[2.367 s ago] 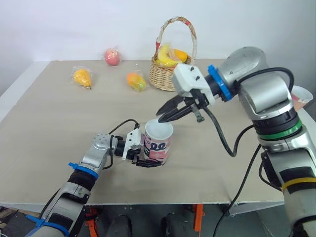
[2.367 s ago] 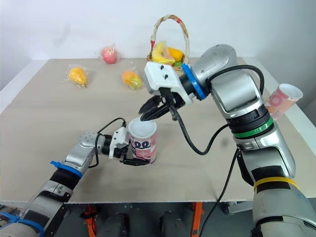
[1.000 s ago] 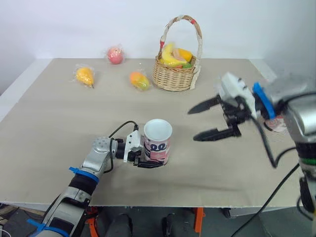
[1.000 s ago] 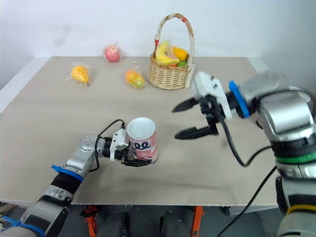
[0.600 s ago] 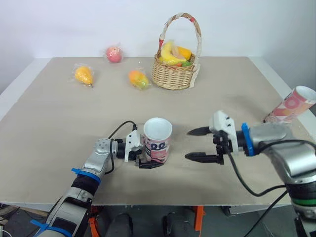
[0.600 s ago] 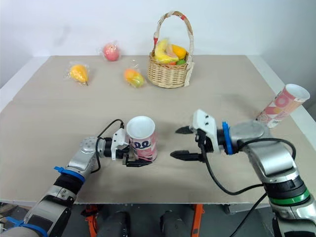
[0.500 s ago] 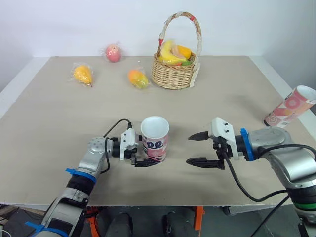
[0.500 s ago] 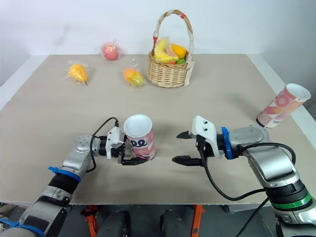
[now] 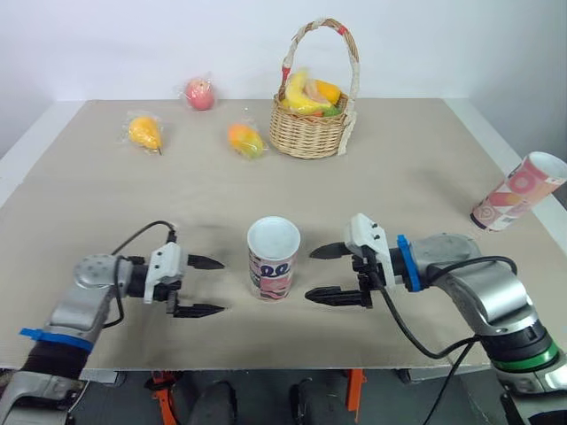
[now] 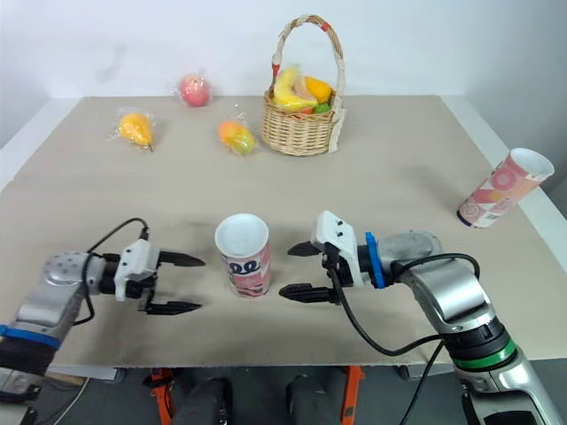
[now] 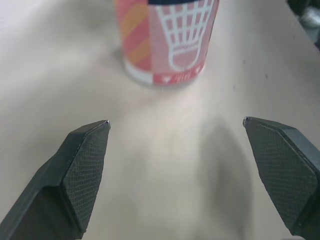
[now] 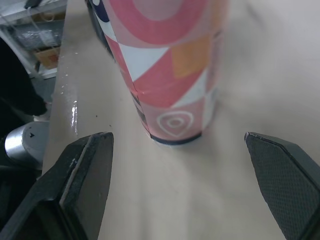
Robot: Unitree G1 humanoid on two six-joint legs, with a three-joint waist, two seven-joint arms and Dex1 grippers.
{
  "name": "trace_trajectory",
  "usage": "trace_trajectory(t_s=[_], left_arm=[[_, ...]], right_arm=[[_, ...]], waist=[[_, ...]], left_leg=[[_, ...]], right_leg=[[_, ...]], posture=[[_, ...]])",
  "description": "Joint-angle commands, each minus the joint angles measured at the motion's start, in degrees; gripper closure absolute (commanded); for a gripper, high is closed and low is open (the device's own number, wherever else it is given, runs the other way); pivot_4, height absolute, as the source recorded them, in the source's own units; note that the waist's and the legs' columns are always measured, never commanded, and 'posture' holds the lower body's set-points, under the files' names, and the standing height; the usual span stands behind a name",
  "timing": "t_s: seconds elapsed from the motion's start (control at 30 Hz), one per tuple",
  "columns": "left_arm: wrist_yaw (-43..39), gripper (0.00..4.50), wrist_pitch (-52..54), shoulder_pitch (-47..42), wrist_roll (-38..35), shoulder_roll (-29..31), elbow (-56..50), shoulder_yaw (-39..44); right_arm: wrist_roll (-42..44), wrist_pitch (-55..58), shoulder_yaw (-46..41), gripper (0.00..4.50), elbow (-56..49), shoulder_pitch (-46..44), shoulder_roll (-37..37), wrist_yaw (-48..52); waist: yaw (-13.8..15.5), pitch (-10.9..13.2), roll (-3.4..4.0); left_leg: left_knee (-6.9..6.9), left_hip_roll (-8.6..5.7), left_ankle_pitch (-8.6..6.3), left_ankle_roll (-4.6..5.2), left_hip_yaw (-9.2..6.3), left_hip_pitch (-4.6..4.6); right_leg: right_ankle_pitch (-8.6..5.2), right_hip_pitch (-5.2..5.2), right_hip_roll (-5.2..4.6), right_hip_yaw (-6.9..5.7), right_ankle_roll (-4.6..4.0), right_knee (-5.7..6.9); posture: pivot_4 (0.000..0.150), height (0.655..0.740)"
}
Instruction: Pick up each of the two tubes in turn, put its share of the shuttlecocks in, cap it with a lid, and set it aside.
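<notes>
I judge little remains: the second tube (image 9: 273,257) stands free between my open left gripper (image 9: 221,285) and open right gripper (image 9: 310,274), the first tube (image 9: 518,191) is already set aside.

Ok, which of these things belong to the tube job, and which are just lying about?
Job: upright tube, centre; tilted tube, far right.
Lying about: fruit basket; apple; yellow fruit; orange fruit.
</notes>
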Motion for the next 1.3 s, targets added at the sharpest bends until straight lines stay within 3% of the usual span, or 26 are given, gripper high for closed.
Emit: trace_trajectory(t_s=[0.03,0.13,0.27,0.5,0.7,0.8,0.83,0.9,0.93,1.1,1.3], left_arm=[[2.61,0.07,6.27,1.24,-7.92,3.08,-8.64,8.03],[6.23,0.07,14.94,1.96,-16.91,4.51,-17.34,13.41],[10.33,0.07,19.43,2.99,-21.2,4.68,-24.28,16.26],[14.19,0.07,24.23,5.5,-25.15,6.46,-31.93,19.19],[14.75,0.07,23.8,7.92,-24.45,6.74,-34.06,19.07],[14.74,0.0,23.14,7.57,-24.86,5.96,-34.08,18.52],[14.59,0.0,22.89,7.35,-24.94,5.67,-33.98,18.24],[14.58,0.0,22.21,6.49,-24.71,4.79,-33.39,17.34],[14.68,0.0,21.93,5.79,-24.24,4.28,-32.84,16.59],[15.24,0.0,21.32,-4.19,-20.49,-2.05,-24.48,7.85],[19.1,0.0,20.15,-20.6,-10.36,-12.09,-13.18,-3.34]], right_arm=[[-0.82,-3.56,1.28,0.0,0.63,-1.34,1.67,0.42],[-0.72,-5.28,2.65,0.0,2.87,-3.36,4.58,0.92],[-2.24,-7.44,4.33,0.0,5.97,-5.45,7.32,1.08],[-2.89,-10.69,6.31,0.0,10.3,-7.42,10.95,3.14],[-2.84,-12.08,7.22,0.0,13.35,-8.89,13.95,5.59],[-3.32,-12.59,7.16,0.62,15.44,-9.86,15.0,5.72],[-3.11,-12.73,6.92,1.12,15.64,-9.91,15.04,6.0],[-2.61,-12.16,6.0,1.61,15.55,-9.81,14.8,5.63],[-2.65,-11.88,5.52,1.8,15.4,-9.74,14.58,5.01],[0.74,-9.02,-1.68,1.8,14.21,-8.97,11.21,3.24],[1.03,-9.07,-17.69,1.8,20.69,-8.82,7.21,-9.38]], waist=[[0.0,0.07,-0.08],[0.01,0.2,-0.22],[-0.02,0.22,-0.23],[-0.01,0.28,-0.28],[-0.04,0.33,-0.24],[-0.03,0.33,-0.24],[-0.03,0.33,-0.24],[-0.02,0.33,-0.24],[0.01,0.33,-0.24],[0.72,0.39,-0.2],[1.47,0.43,-0.28]], left_leg=[[-0.01,0.0,0.0,0.0,0.0,-0.01],[0.0,0.07,0.0,0.0,-0.06,-0.02],[0.03,0.05,0.01,-0.01,-0.02,-0.01],[0.02,0.03,0.01,-0.02,-0.05,-0.02],[0.02,0.04,0.05,-0.08,-0.03,0.02],[0.02,0.04,0.12,-0.21,-0.08,0.02],[0.01,0.04,0.14,-0.24,-0.07,0.02],[0.02,0.04,0.16,-0.28,-0.07,0.02],[0.02,0.04,0.16,-0.28,-0.07,0.02],[0.08,-0.03,0.22,-0.36,-0.12,0.01],[0.28,-0.1,0.26,-0.42,-0.07,-0.08]], right_leg=[[-0.01,-0.01,0.0,-0.01,0.0,0.0],[0.0,0.0,-0.02,-0.08,-0.01,0.01],[0.02,0.02,-0.08,-0.04,0.04,0.02],[0.19,0.01,0.0,-0.06,-0.29,0.02],[0.21,0.0,0.02,-0.08,-0.32,0.03],[0.22,0.02,0.02,-0.12,-0.34,0.05],[0.23,0.02,0.01,-0.12,-0.33,0.05],[0.25,0.02,0.01,-0.12,-0.31,0.05],[0.25,0.02,0.01,-0.12,-0.3,0.05],[0.34,0.07,-0.01,-0.15,-0.27,0.07],[0.54,0.11,-0.02,-0.08,-0.18,0.03]], posture=[[0.15,0.74],[0.15,0.74],[0.15,0.74],[0.15,0.74],[0.15,0.74],[0.15,0.74],[0.15,0.74],[0.15,0.74],[0.15,0.74],[0.15,0.74],[0.15,0.74]])
